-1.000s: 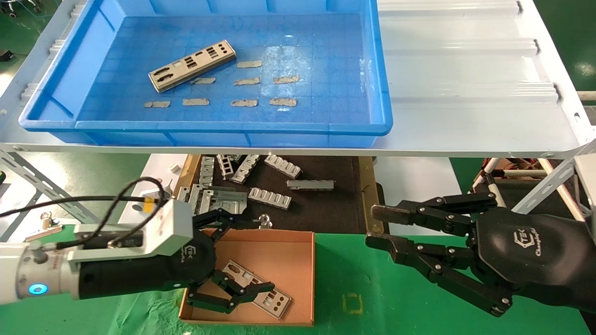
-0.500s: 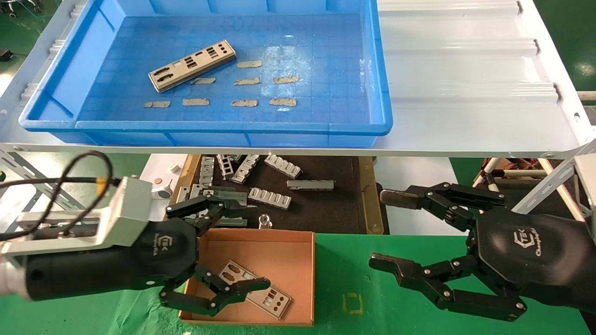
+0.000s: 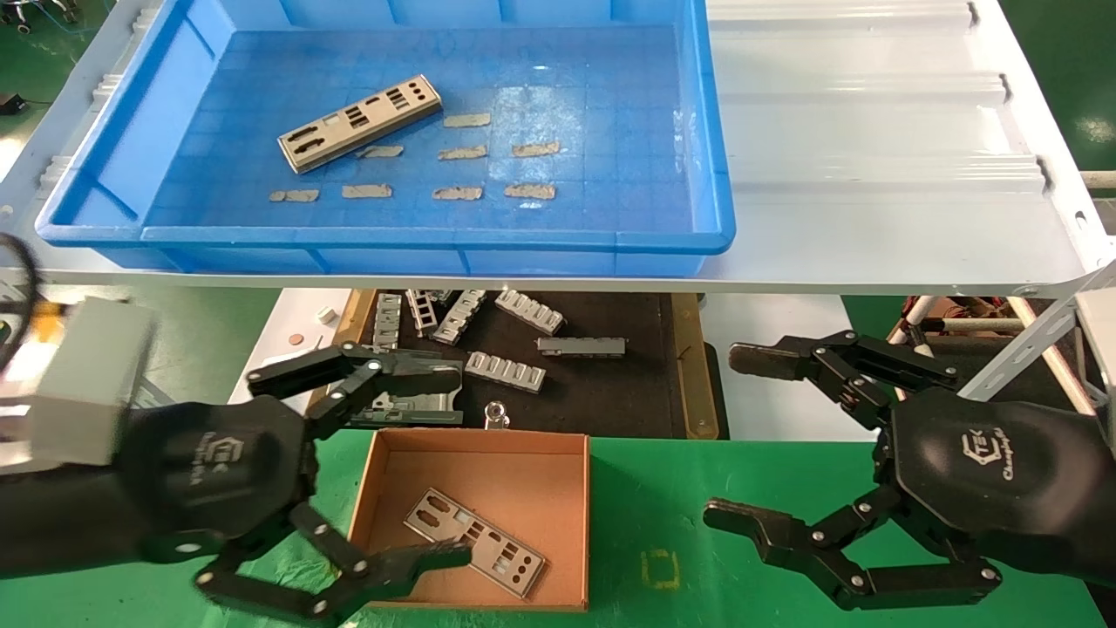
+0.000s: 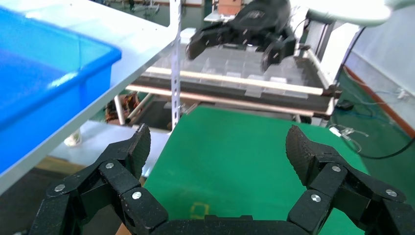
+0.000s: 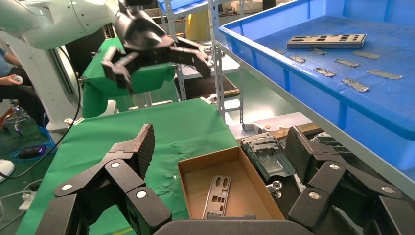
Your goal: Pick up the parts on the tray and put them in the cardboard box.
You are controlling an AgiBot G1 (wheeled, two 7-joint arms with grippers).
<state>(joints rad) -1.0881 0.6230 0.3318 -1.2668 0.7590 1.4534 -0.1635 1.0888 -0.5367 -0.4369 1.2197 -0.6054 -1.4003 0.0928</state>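
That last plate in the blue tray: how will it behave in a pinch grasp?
The part is thin sheet metal lying flat on the tray floor, so it probably offers little edge to grip and may slide first. It looks stiff enough thanks to its raised rim, and likely light. The many cut-outs suggest it could bend if squeezed hard.

L gripper (image 3: 445,460) back off box (image 3: 478,516), wider.

Tray (image 3: 715,131): glossy blue plastic, grid floor. Plates (image 3: 359,123) (image 3: 475,542): dull silver metal, punched. Box (image 3: 488,445): matt brown cardboard. Table cover (image 3: 697,523): green cloth, creased.
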